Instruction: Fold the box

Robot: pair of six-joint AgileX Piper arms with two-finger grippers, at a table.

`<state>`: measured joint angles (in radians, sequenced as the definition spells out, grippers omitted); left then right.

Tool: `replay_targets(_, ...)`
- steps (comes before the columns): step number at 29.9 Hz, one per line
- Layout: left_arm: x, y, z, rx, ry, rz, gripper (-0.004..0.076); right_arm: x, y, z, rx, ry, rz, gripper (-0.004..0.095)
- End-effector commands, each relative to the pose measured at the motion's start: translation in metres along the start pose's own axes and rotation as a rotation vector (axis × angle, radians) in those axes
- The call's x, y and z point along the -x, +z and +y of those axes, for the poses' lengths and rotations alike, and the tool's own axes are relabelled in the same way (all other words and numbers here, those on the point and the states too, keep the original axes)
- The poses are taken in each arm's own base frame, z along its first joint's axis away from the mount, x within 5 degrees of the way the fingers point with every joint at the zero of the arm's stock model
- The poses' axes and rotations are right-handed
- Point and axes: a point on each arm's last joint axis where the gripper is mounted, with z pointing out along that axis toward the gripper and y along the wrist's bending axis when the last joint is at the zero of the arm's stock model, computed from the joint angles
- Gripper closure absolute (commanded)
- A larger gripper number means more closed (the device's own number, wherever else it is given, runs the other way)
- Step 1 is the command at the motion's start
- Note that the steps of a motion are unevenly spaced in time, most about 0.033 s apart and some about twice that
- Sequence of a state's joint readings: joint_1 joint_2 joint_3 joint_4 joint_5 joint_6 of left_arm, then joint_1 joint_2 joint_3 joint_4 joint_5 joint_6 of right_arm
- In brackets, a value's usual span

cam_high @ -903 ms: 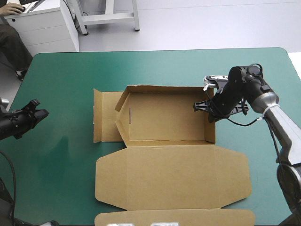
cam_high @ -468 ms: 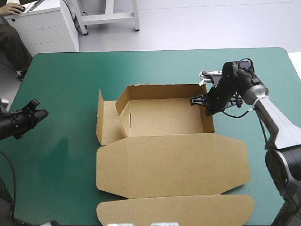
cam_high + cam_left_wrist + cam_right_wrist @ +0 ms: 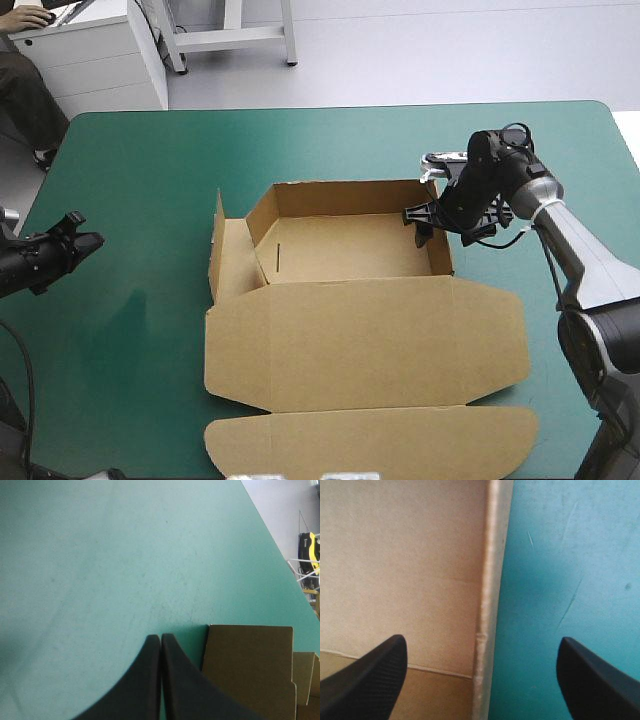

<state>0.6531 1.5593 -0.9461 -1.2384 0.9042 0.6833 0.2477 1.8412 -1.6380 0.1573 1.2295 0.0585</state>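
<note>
Right gripper (image 3: 426,219) is wide open, straddling the right wall (image 3: 487,580) of the box (image 3: 350,250). One finger (image 3: 367,677) is over the tray inside, the other over the teal-green cover (image 3: 560,555). Left gripper (image 3: 160,639) is closed to a point and empty, low over the cover near the table's left edge, well apart from the box. The box sits mid-table as an open tray: walls up, left end flap (image 3: 215,245) raised, lid (image 3: 370,345) flat toward the near edge.
</note>
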Motion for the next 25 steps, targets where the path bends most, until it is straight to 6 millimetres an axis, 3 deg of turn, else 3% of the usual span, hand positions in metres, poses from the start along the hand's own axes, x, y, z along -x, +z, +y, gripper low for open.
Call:
replay_targets(1, 0.006, -0.010, -0.019, -0.072, 0.011, -0.048, 0.0734, 0.003, -0.043, 0.007, 0.016, -0.028, -0.110, 0.0082)
replay_targets(6, 0.006, -0.010, -0.019, -0.071, 0.012, -0.047, 0.0734, 0.000, -0.081, 0.012, 0.026, -0.037, -0.222, 0.0083)
replay_targets(13, 0.006, -0.010, -0.019, -0.068, 0.012, -0.051, 0.0734, -0.025, -0.133, 0.016, 0.031, -0.021, -0.350, 0.0084)
replay_targets(17, 0.006, -0.010, -0.019, -0.069, 0.012, -0.049, 0.0734, -0.035, -0.152, 0.017, 0.034, -0.011, -0.398, 0.0085)
replay_targets(20, 0.006, -0.010, -0.019, -0.071, 0.012, -0.047, 0.0734, -0.039, -0.149, 0.014, 0.020, 0.005, -0.387, 0.0085)
replay_targets(25, 0.006, -0.010, -0.019, -0.071, 0.012, -0.047, 0.0734, -0.041, -0.125, 0.010, 0.001, 0.017, -0.307, 0.0085)
